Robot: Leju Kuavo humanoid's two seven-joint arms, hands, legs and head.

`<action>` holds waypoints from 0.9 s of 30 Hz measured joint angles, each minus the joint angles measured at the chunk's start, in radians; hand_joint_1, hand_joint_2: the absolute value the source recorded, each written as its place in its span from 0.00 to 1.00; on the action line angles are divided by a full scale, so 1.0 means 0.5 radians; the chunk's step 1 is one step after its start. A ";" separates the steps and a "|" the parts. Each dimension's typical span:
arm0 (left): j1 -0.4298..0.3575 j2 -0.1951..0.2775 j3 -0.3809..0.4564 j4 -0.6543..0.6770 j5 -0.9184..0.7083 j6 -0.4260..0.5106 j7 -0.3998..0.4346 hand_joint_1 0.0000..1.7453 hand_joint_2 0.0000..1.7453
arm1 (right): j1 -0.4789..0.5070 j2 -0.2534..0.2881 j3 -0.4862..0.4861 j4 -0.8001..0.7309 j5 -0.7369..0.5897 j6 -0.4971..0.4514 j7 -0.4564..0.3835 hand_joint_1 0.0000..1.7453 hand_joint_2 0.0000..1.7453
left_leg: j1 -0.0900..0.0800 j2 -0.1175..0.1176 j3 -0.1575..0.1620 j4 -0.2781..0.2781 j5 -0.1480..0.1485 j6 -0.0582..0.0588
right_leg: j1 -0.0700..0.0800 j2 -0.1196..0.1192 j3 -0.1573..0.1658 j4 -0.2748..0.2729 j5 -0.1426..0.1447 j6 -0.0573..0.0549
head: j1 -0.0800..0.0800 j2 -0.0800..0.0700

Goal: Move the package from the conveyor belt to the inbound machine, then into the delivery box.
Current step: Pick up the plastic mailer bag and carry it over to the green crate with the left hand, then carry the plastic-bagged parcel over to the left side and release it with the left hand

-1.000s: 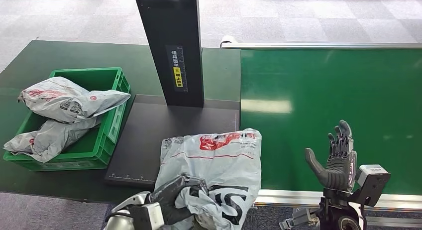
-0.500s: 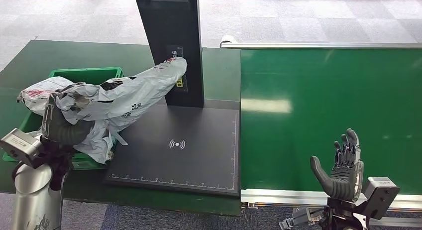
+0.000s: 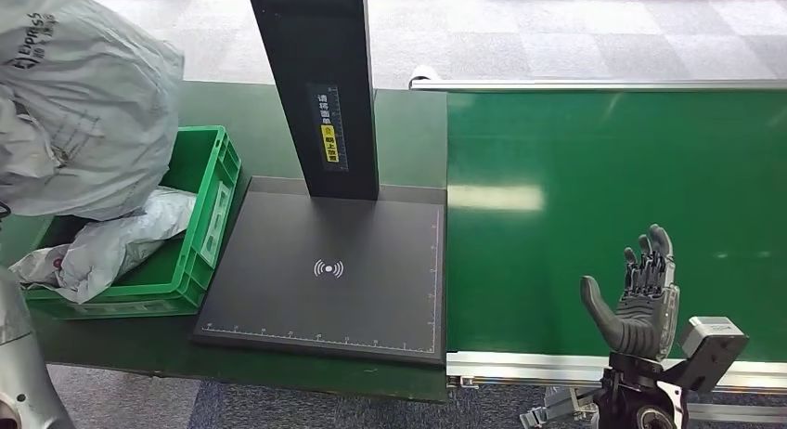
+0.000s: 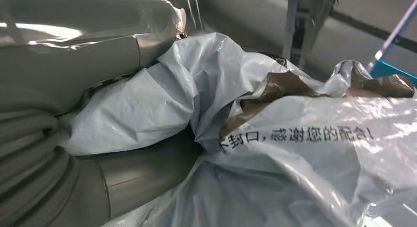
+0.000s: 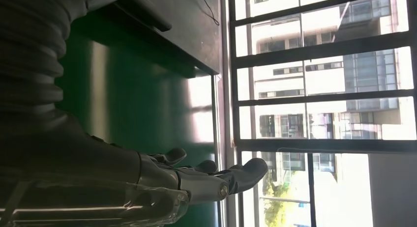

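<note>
Package (image 3: 79,104), a grey crumpled mailer bag, hung high above the green delivery box (image 3: 209,215), clamped in the left hand (image 4: 74,104), whose thumb and fingers pressed into the plastic in the left wrist view. Beneath the held bag, a second grey parcel (image 3: 107,248) lay inside that box. Just beside the box, toward the right hand, sat the flat black inbound machine (image 3: 325,271) with its dark upright post (image 3: 316,85) rising at the far edge. Beyond the machine stretched the green conveyor belt (image 3: 612,197). Over the belt's near edge the right hand (image 3: 636,304) stood upright, fingers apart and holding nothing.
</note>
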 joint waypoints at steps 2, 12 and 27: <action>-0.057 0.082 0.012 0.099 -0.091 0.062 0.026 1.00 1.00 | -0.014 -0.014 0.021 0.016 -0.015 -0.012 0.000 0.00 1.00 | 0.000 0.002 0.000 0.000 0.000 0.000 | 0.000 0.002 -0.001 0.000 0.000 0.000 | 0.000 0.000; -0.109 0.283 0.033 0.346 0.029 -0.002 0.081 1.00 1.00 | -0.051 -0.063 0.090 0.063 -0.060 -0.043 0.002 0.00 1.00 | -0.001 0.002 -0.002 0.000 0.000 0.000 | -0.001 0.002 -0.002 0.000 -0.001 0.000 | 0.000 0.000; 0.035 0.379 0.120 0.342 0.244 -0.026 -0.068 1.00 1.00 | -0.032 -0.122 0.164 0.098 -0.135 -0.074 -0.032 0.00 1.00 | -0.003 0.004 -0.003 0.000 -0.001 0.000 | -0.003 0.006 -0.006 -0.001 -0.001 0.000 | 0.000 0.000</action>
